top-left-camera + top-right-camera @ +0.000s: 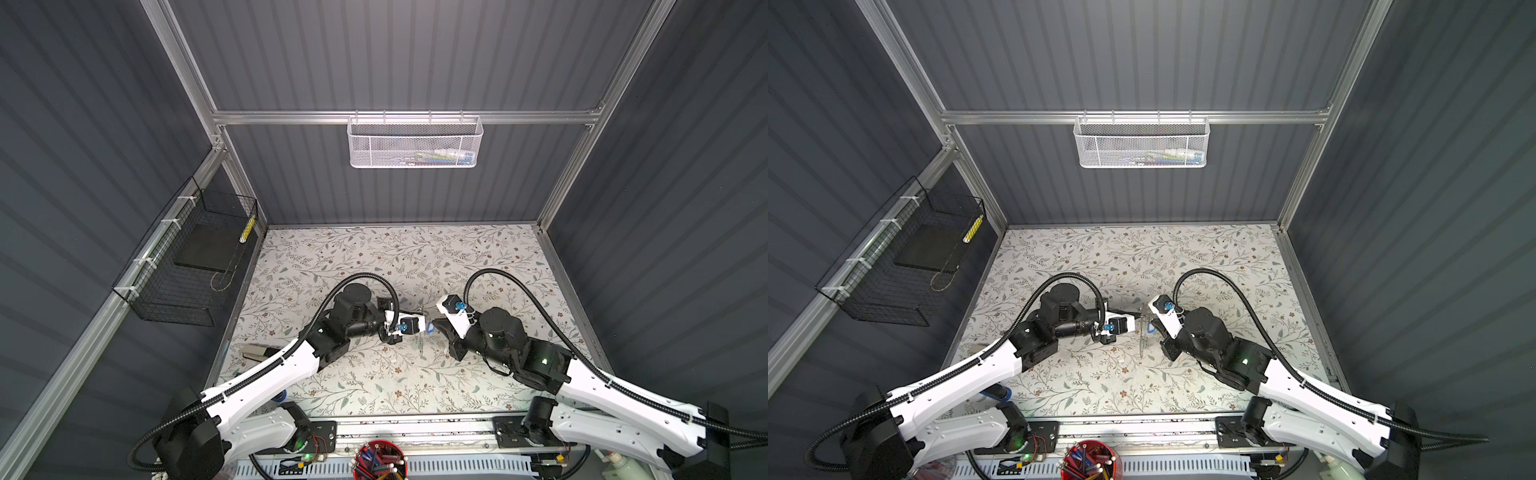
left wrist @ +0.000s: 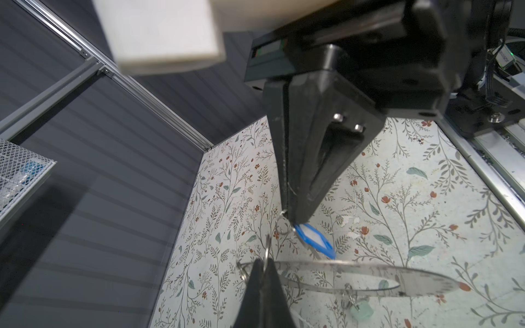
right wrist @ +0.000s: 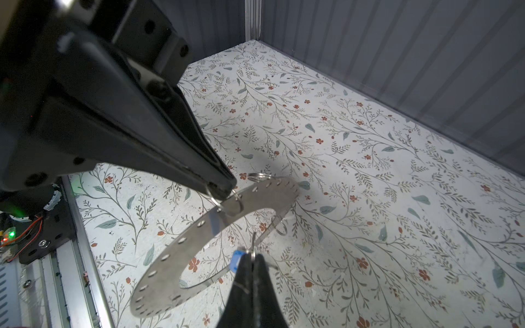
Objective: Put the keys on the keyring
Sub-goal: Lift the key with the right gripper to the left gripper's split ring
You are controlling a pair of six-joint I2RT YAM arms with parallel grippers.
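Floral tabletop, white mesh basket behind, keyring centre

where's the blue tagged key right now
In both top views the blue-tagged key hangs above the middle of the table from the tip of the right gripper, just right of the edge-on keyring held by the left gripper.

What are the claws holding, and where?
Left claw pinches the large flat grey metal keyring by a wire loop on its rim; right claw pinches the blue-tagged silvery key by its loop.

Floral table; grey object at left edge.
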